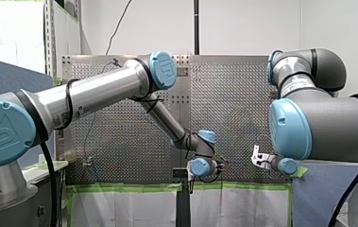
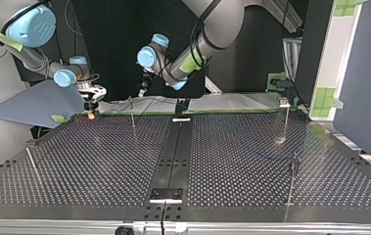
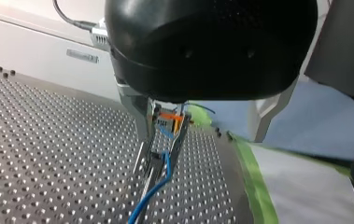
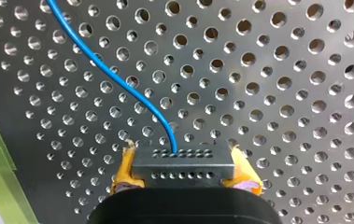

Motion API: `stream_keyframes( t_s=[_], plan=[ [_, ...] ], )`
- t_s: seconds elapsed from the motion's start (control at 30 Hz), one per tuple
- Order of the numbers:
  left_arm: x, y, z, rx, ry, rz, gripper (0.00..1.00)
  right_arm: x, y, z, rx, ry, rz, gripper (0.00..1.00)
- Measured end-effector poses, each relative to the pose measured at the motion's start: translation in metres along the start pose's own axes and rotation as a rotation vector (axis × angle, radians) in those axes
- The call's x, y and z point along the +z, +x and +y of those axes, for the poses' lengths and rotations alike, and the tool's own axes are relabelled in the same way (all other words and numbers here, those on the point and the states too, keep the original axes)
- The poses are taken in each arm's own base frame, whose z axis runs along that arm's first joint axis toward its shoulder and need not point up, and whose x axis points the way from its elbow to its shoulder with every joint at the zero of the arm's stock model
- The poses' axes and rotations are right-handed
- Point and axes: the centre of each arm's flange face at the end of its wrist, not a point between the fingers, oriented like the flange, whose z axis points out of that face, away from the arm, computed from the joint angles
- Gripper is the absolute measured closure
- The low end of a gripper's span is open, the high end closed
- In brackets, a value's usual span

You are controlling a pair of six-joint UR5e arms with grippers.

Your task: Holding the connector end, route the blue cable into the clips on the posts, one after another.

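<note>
In the right wrist view my right gripper [image 4: 182, 151] is shut on a grey connector block [image 4: 184, 170], its yellow pads [image 4: 124, 170] pressing both ends. The blue cable [image 4: 118, 79] leaves the connector and curves away over the perforated plate. In the left wrist view my left gripper [image 3: 161, 151] hangs over the plate, its metal fingers [image 3: 143, 154] apart, straddling a post's clip [image 3: 170, 122], with my right gripper's pads showing beyond it. The blue cable [image 3: 153, 191] drops between those fingers. In the top view my right gripper [image 2: 91, 108] is at the far left edge and my left gripper [image 2: 143, 90] is beside a thin post [image 2: 132, 111].
More thin posts stand on the plate at the top view's right [image 2: 286, 120] and nearer right [image 2: 292, 178]. A rod [image 2: 31, 164] leans at the left. Green tape [image 3: 254, 182] lines the plate's far edge. A blue-grey panel [image 2: 36, 105] lies under my right arm.
</note>
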Motion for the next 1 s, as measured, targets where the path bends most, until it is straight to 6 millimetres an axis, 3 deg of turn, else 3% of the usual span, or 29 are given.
stream_keyframes(
  t_s=[0.47,0.6,0.83,1.0],
  plan=[
    [-0.003,-0.002,-0.003,0.017,-0.019,-0.004,0.00,0.000,-0.002,0.001,-0.001,0.000,0.000,1.00],
    [-0.011,-0.013,-0.018,0.040,-0.004,-0.005,0.00,-0.001,-0.002,0.003,0.000,-0.003,-0.001,1.00],
    [-0.044,-0.034,-0.055,0.050,0.019,-0.046,0.00,-0.001,-0.003,0.005,0.001,-0.006,-0.002,1.00],
    [-0.056,-0.053,-0.061,0.020,0.019,-0.091,0.00,-0.001,-0.003,0.005,0.001,-0.007,-0.001,1.00]
  ],
)
